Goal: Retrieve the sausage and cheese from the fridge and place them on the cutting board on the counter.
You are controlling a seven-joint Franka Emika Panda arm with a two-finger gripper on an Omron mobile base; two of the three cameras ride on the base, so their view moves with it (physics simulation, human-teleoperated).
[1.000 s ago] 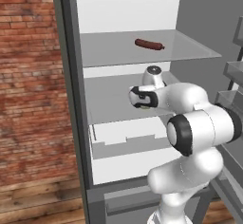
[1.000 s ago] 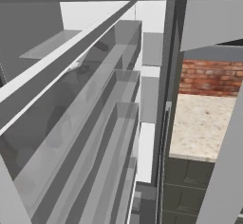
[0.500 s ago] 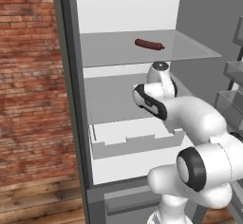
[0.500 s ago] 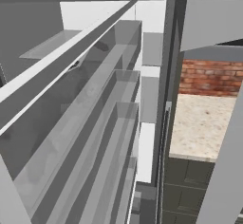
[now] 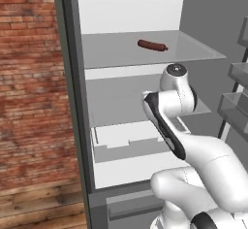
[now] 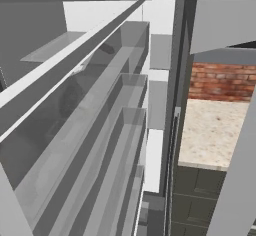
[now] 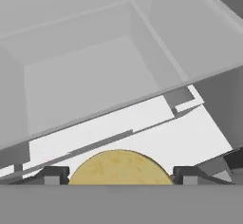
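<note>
Inside the fridge [image 5: 145, 126], the cheese [image 7: 118, 167] is seen between the wide-apart pincer [image 7: 118, 174] tips, seemingly clamped; it could be dropped if jolted, while the sausage [image 5: 152, 45] lies on the top shelf.

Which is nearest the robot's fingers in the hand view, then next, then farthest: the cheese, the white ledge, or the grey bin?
1. Cheese: right between the fingers.
2. White ledge: just beyond it.
3. Grey bin: farthest, past the ledge.
</note>
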